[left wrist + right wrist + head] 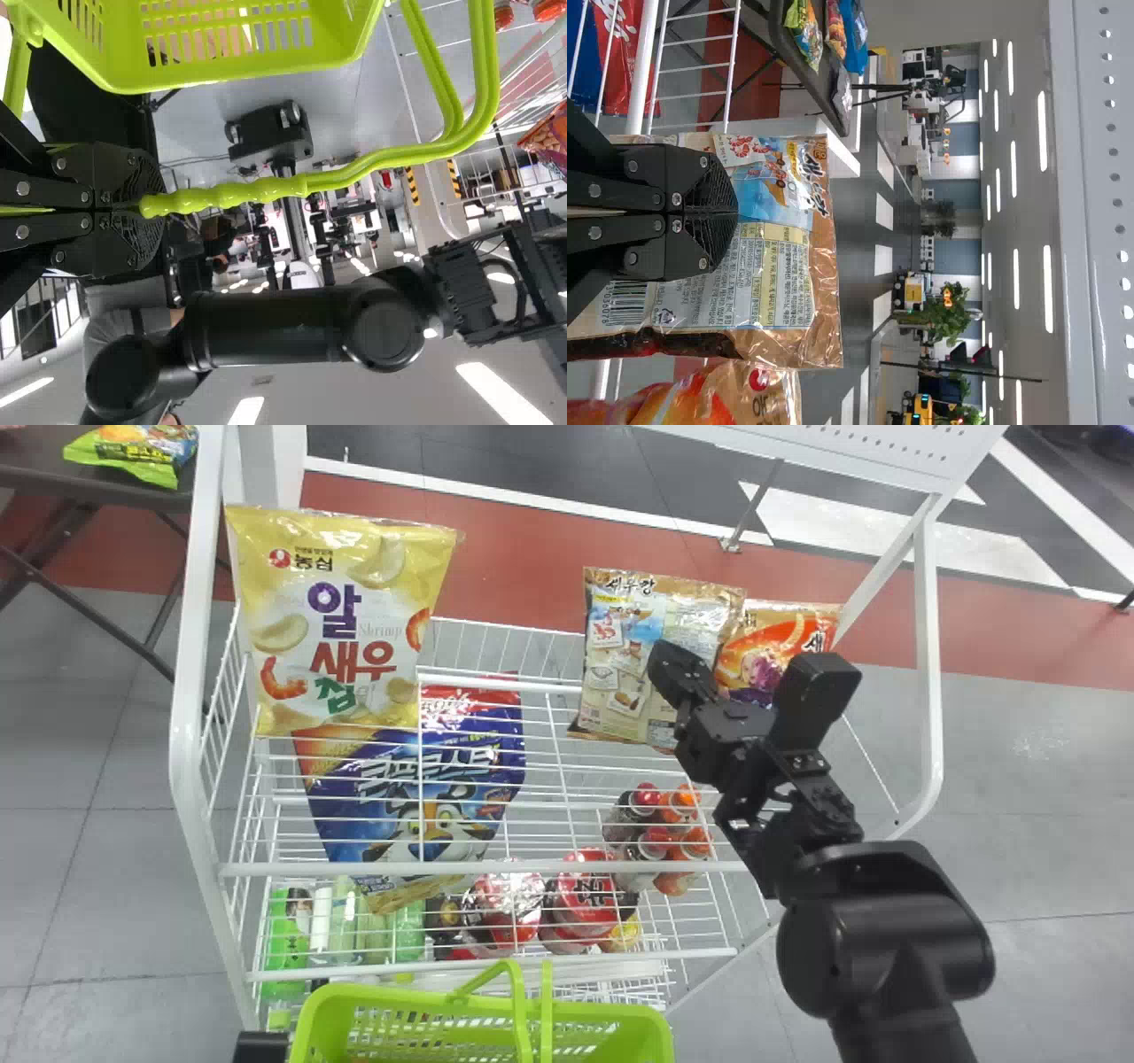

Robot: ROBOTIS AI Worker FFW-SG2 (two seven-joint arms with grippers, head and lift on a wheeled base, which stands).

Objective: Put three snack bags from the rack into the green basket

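Observation:
In the head view my right gripper [675, 675] is in front of the brown-edged snack bag [611, 664], which stands on the rack [190, 735]. The right wrist view has my right gripper [735, 212] shut over the face of that snack bag [775, 292], with no fold seen between its tips. An orange snack bag [771, 646] stands beside it, and a yellow one [345, 611] is at the left. Part of my left gripper [261, 1047] shows left of the green basket [620, 1032]. Seen from the left wrist, my left gripper [164, 209] is shut on the basket handle [257, 190].
A blue cereal bag [407, 779] leans below the yellow bag. Small bottles [656, 841] and red-lidded cups [589, 895] show through the wire shelf. White posts flank the rack, and a perforated panel [886, 447] spans its far side. A dark table [53, 469] is at the far left.

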